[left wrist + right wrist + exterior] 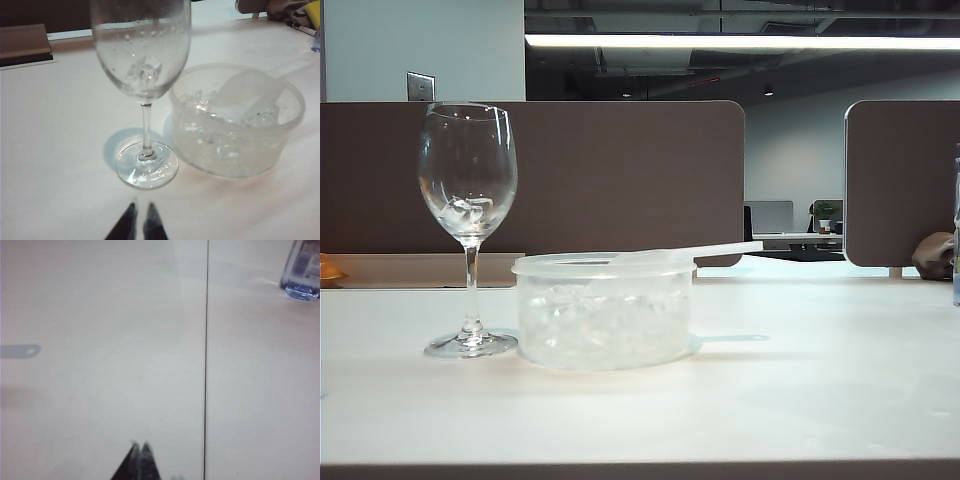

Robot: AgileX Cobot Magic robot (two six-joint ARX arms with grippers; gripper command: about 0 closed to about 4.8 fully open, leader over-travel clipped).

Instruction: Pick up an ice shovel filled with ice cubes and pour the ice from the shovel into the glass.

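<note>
The glass [468, 190] [142, 55] stands upright on the white table, with a few ice cubes [465, 211] [145, 70] in its bowl. Right beside it, a round clear tub [605, 340] [235, 150] holds more ice. The ice shovel [690, 252] [250, 90] lies across the tub, bowl over the ice and handle sticking out away from the glass. My left gripper [141, 204] hangs just short of the glass's foot, its tips almost together and holding nothing. My right gripper [139, 444] is shut and empty over bare table. Neither gripper shows in the exterior view.
A clear bottle [301, 270] [956, 240] stands at the table's far right. A dark seam [206, 360] runs across the tabletop. Brown partition panels [620, 170] close off the back edge. A brown object [932, 255] sits on the table at the back right.
</note>
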